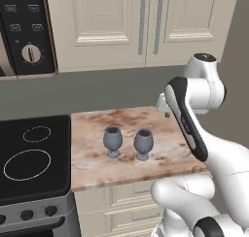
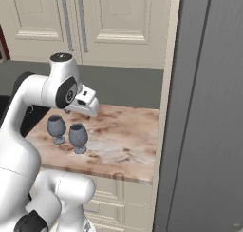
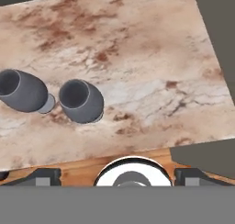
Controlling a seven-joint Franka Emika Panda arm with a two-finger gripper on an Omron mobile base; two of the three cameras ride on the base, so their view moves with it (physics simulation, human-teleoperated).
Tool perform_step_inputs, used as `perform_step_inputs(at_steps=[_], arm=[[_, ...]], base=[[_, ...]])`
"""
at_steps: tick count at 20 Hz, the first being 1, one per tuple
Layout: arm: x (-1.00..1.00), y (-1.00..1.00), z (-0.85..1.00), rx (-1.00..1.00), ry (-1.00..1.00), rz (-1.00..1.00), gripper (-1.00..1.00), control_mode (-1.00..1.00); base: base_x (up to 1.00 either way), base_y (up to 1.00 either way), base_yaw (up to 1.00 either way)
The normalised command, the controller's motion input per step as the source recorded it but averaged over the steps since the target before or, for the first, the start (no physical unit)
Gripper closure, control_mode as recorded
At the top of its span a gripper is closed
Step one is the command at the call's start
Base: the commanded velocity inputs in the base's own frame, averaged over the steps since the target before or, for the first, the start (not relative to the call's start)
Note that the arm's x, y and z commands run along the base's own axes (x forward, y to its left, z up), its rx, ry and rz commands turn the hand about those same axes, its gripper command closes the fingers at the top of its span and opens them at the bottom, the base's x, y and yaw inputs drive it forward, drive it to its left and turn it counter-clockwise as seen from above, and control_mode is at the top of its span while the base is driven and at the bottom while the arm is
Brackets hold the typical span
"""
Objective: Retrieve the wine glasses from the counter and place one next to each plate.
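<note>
Two blue-grey wine glasses stand upright side by side on the beige veined counter (image 1: pixel 165 158): the left glass (image 1: pixel 113 141) (image 2: pixel 57 128) (image 3: pixel 20 90) and the right glass (image 1: pixel 143 143) (image 2: pixel 78 137) (image 3: pixel 81 100). My gripper (image 3: pixel 118 176) is open, its fingertips (image 3: pixel 43 177) spread wide with nothing between them. It hovers above the counter, looking down, with both glasses ahead and to the left in the hand view, apart from it. The white hand (image 2: pixel 86 101) sits high to the right of the glasses, away from the wall. The plates are out of view.
A black glass stovetop (image 1: pixel 34 153) adjoins the counter on the left, with an oven control panel (image 1: pixel 24 32) above it. Cream wall cabinets (image 1: pixel 121 22) hang over the counter. A tall grey panel (image 2: pixel 209 107) bounds the counter's right end.
</note>
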Motion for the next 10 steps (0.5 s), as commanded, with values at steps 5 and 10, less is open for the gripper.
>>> perform_step_inputs(at_steps=[5, 10], arm=[[-0.02, 0.07, 0.00, 0.09, -0.02, -0.35, -1.00, -1.00], [0.00, 0.15, 0.00, 0.20, -0.06, -0.33, -1.00, -1.00]], base=[[0.00, 0.00, 0.00], [0.00, 0.00, 0.00]])
